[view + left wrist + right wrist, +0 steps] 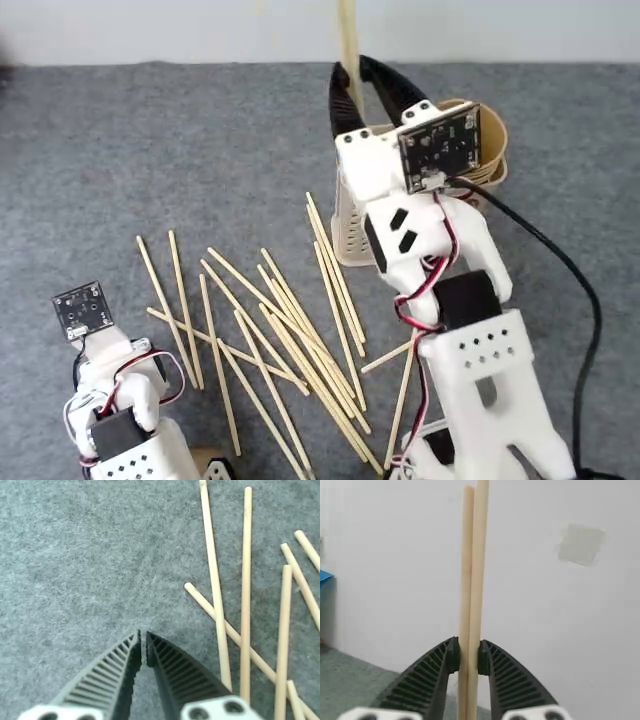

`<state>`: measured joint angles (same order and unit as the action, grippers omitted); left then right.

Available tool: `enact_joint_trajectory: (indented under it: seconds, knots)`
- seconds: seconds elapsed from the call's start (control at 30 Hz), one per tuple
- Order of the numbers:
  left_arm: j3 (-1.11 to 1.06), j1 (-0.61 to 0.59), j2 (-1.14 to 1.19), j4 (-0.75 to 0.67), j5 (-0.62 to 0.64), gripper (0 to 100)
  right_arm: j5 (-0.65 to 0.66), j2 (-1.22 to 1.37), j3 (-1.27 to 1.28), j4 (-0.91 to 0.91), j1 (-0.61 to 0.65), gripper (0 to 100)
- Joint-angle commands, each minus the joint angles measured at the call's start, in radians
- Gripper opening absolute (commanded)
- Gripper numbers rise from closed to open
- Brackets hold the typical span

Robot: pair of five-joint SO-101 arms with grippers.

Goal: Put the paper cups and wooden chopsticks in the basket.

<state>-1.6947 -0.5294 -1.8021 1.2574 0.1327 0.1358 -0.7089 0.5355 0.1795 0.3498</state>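
At the far edge of the tabletop, the right gripper [468, 654] pinches two chopsticks [472, 570] tightly. Their long axis runs across its fingers, over the basket [346, 240]. The left gripper [142, 644] is closed and empty, near the front-left corner.

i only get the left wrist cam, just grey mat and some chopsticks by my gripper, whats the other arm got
Observer: The right gripper is shut on two chopsticks, held upright side by side.
Operator: ok is it anywhere near the basket
Observer: Yes. In the high view that arm reaches across the basket, with the gripper at its far edge. I cannot tell whether it is over the opening or just past it.
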Motion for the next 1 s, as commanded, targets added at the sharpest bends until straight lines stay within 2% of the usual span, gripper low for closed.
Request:
enact_joint_trajectory:
  seconds: [0.0,0.33,0.47,0.7,0.97]
  knots:
    - [0.012,0.003,-0.014,-0.003,-0.002,2,0.014,0.054,0.028,-0.114,-0.044,0.8]
    - [0.012,0.003,-0.014,-0.003,-0.002,2,0.008,0.196,0.216,-0.360,-0.074,0.8]
    - [0.012,0.003,-0.014,-0.003,-0.002,2,0.008,0.206,0.267,-0.369,-0.074,1.1]
    - [0.012,0.003,-0.014,-0.003,-0.002,2,-0.032,0.081,0.264,-0.185,-0.068,20.7]
    - [0.012,0.003,-0.014,-0.003,-0.002,2,-0.117,-0.048,0.035,0.325,-0.045,15.9]
